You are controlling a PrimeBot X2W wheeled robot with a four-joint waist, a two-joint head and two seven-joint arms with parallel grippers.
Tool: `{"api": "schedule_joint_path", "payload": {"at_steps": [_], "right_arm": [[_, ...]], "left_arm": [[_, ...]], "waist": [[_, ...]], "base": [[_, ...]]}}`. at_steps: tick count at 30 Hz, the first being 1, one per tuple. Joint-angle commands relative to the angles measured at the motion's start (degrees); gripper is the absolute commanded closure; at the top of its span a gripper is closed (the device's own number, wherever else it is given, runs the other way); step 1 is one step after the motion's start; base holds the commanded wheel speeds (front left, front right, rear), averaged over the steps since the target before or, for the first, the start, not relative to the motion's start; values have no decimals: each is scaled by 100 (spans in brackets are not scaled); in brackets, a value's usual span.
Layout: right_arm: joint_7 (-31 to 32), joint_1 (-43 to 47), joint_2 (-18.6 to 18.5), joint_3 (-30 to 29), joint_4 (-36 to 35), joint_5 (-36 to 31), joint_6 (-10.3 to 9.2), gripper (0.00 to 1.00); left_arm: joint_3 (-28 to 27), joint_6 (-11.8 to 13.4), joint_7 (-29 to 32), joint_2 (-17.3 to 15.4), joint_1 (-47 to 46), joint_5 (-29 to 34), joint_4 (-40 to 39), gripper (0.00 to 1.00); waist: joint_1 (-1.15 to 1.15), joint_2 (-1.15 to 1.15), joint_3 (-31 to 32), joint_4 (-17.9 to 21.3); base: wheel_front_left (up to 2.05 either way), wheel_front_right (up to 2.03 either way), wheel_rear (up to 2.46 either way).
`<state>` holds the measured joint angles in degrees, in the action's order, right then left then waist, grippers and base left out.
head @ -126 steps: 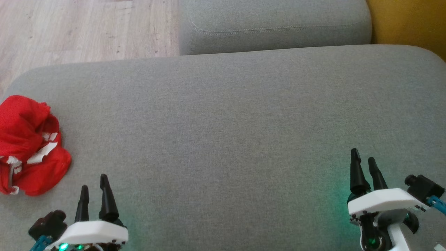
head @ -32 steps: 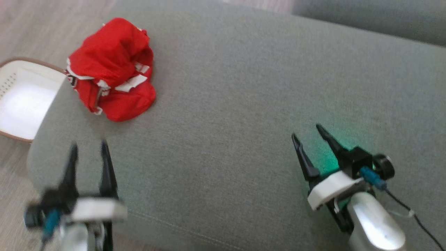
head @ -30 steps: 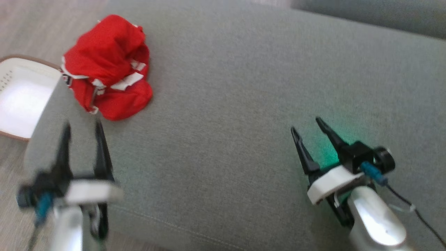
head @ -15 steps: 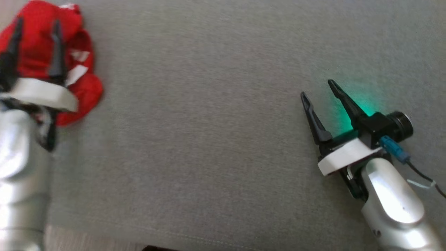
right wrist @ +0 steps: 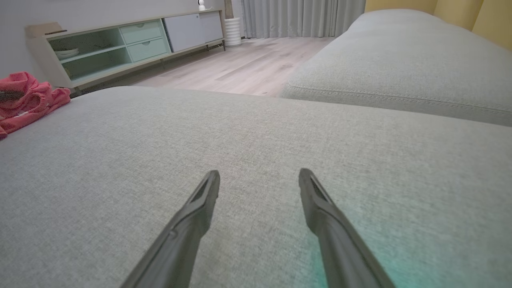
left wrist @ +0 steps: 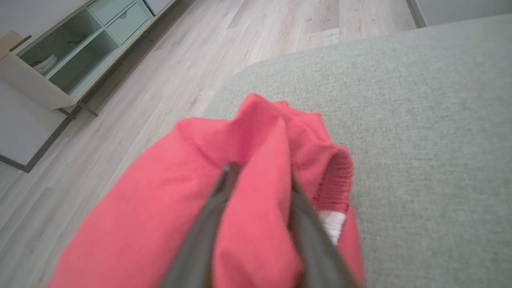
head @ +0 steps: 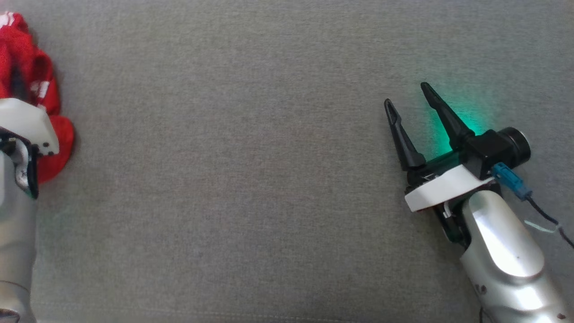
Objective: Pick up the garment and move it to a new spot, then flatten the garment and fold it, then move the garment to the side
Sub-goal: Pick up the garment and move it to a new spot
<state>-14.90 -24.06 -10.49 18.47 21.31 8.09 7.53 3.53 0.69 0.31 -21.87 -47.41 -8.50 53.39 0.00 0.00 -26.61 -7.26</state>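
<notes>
The garment (head: 51,150) is a crumpled red piece with white trim, lying at the left end of the grey sofa cushion (head: 233,179). In the left wrist view, my left gripper (left wrist: 260,176) is pushed into the garment (left wrist: 160,208). Its two fingers straddle a raised fold, and fabric fills the gap between them. They stand closer together than the right gripper's; whether they pinch the cloth is unclear. My right gripper (head: 406,94) hovers open over bare cushion far to the right, nothing between its fingers (right wrist: 200,208). The right wrist view shows the garment (right wrist: 24,100) at far left.
The cushion's rounded edge (left wrist: 248,68) drops to wooden floor (left wrist: 280,32) just beyond the garment. A low sideboard (right wrist: 120,44) stands across the floor. A second grey cushion (right wrist: 400,60) lies beyond the right gripper. A cable trails from the right wrist camera (head: 540,215).
The head camera has swung, shifting the whole picture. My left gripper has reached forward into the garment, and its fingers have drawn closer together around a fold. The right gripper stays open.
</notes>
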Motion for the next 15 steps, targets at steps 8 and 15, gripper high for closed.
{"api": "schedule_joint_path", "payload": {"at_steps": [8,15], "right_arm": [[-10,206,240,6,75,76,-4,0],[-10,394,464,-65,206,114,-4,0]], "left_arm": [[59,62,-808,-403,-443,217,-597,100],[490,-299,-1199,-5,-762,256,-1436,100]], "waist": [[0,0,338,340],[0,0,817,881]], "base": [[0,0,0],[0,0,0]]}}
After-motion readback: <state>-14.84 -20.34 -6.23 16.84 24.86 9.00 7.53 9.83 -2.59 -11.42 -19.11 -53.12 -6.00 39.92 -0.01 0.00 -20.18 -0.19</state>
